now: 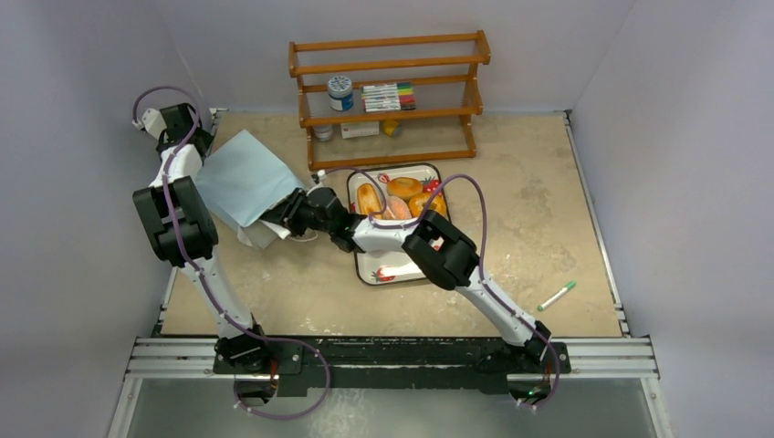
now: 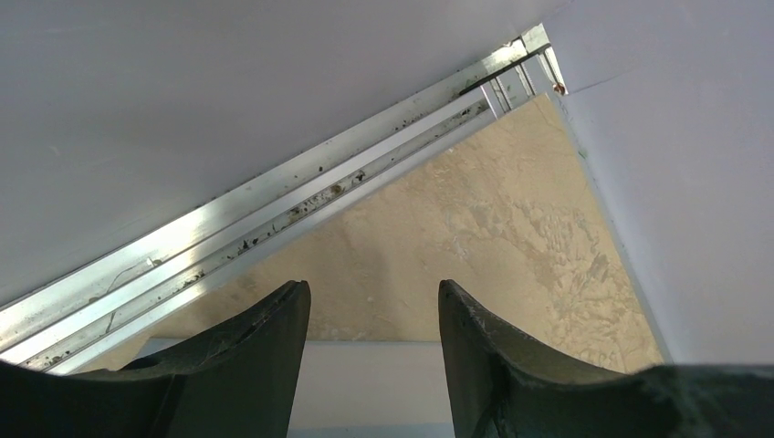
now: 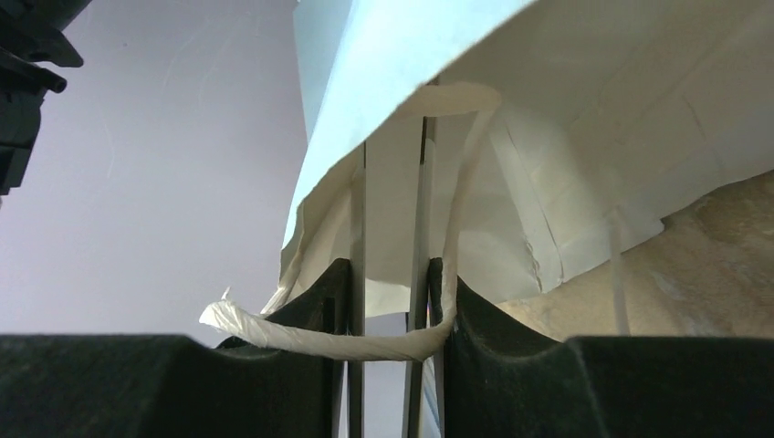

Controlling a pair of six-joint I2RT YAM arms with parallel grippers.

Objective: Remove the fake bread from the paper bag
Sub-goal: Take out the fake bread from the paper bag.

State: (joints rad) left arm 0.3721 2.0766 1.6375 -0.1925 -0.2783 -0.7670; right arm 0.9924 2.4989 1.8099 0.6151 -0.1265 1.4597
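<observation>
The light blue paper bag (image 1: 242,178) hangs tilted over the left of the table, its white mouth low and towards the middle. My left gripper (image 1: 201,146) is at its far upper corner. In the left wrist view the fingers (image 2: 274,338) stand apart and the bag's pale edge (image 2: 370,383) shows low in the gap. My right gripper (image 1: 290,212) is part open at the bag's rim (image 3: 391,210), and a white cord handle (image 3: 365,345) is draped over its fingers. The fake bread (image 1: 370,198) lies in the strawberry-print tray (image 1: 402,269): a golden loaf, orange rings (image 1: 404,188) and a pinkish oval (image 1: 395,210).
A wooden shelf (image 1: 392,91) with a jar and markers stands at the back, behind the tray. A green marker (image 1: 556,297) lies at the front right. Metal rails (image 2: 228,228) run along the table's left edge, beside the wall.
</observation>
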